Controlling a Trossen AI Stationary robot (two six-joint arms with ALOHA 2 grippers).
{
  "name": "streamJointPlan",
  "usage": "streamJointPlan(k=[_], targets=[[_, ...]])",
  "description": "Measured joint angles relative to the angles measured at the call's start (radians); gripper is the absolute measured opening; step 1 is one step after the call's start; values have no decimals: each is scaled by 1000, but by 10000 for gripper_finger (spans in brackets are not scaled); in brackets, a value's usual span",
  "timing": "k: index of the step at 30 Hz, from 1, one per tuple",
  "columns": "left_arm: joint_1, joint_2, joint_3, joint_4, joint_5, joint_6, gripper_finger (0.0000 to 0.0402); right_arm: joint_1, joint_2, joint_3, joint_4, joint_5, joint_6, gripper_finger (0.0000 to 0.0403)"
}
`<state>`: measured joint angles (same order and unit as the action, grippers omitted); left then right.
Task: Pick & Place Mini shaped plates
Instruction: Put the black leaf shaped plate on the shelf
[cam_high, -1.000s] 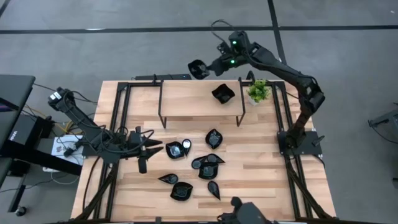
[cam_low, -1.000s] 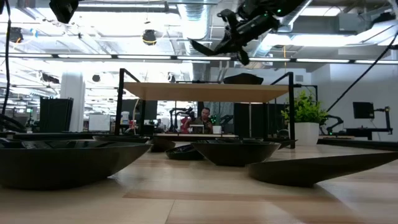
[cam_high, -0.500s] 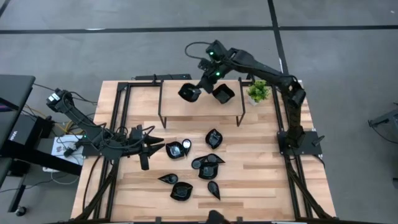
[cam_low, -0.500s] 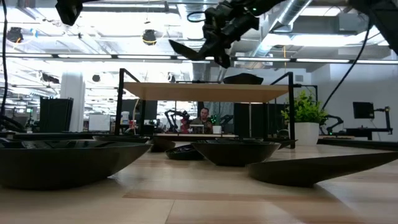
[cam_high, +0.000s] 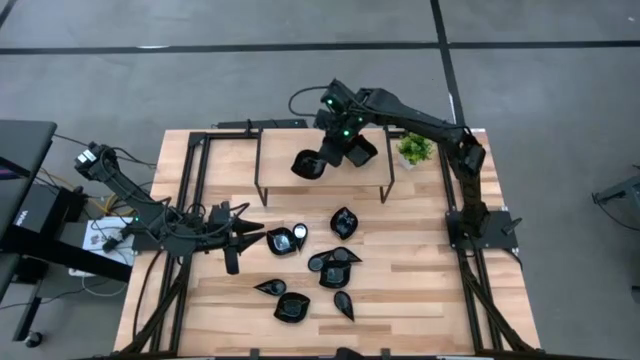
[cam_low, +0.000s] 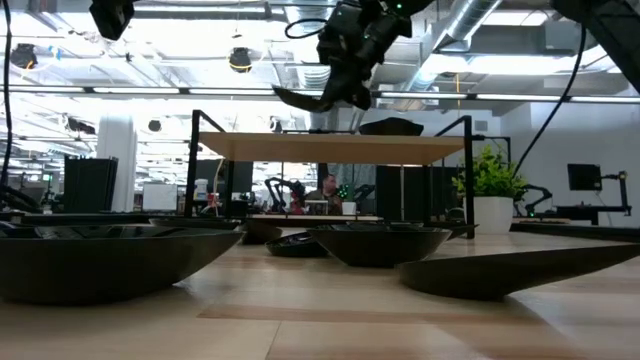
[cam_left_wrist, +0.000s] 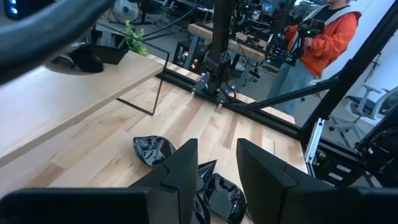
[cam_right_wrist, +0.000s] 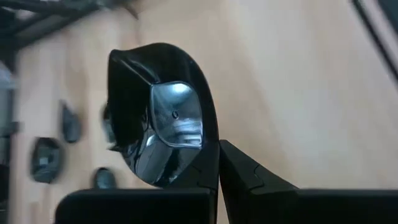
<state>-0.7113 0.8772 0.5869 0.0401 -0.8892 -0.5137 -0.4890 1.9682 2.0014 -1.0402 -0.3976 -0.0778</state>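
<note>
- The wooden table (cam_high: 420, 290) fills the middle of the high view, and a raised wooden shelf (cam_high: 290, 165) on thin black legs stands across its upper part.
- The right arm reaches from its base at the right of the frame up and over to the shelf. The right gripper (cam_high: 322, 158) hangs over the shelf's middle, jaws clamped on the rim of a black plate (cam_high: 305, 165), which shows tilted and clear above the shelf top in the low view, near the top centre.
- The left arm lies along the left side of the table. The left gripper (cam_high: 250, 236) hangs well above the table, just left of the plate cluster, its jaws standing partly apart with nothing between them.
- One square plate (cam_high: 358, 151) already rests on the shelf, just right of the carried one, in the upper middle of the high view.
- A small green potted plant (cam_high: 414, 149) stands at the shelf's right end and takes no part.
- The loose plates (cam_high: 332, 272) remain on the table below the shelf, lower centre of the frame: about eight black dishes of leaf, round and square forms, some touching or overlapping.
- As a judgement, the task is at an early stage: one plate placed, a second apparently about to be set down, and the bulk of the dishes not yet lifted.
- A person in an orange top (cam_left_wrist: 323, 37) stands in the room beyond, upper right of the left wrist view.
</note>
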Motion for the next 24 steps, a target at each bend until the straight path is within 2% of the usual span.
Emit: streamJointPlan(k=[2, 10, 16, 24], targets=[[0, 0, 0, 2, 3, 0, 113, -7, 0, 0, -7, 39, -2, 1], [0, 0, 0, 7, 4, 0, 113, -61, 0, 0, -45, 83, -11, 1], [0, 0, 0, 12, 4, 0, 113, -89, 0, 0, -102, 84, -22, 1], [0, 0, 0, 12, 4, 6, 113, -71, 0, 0, -120, 83, -55, 1]])
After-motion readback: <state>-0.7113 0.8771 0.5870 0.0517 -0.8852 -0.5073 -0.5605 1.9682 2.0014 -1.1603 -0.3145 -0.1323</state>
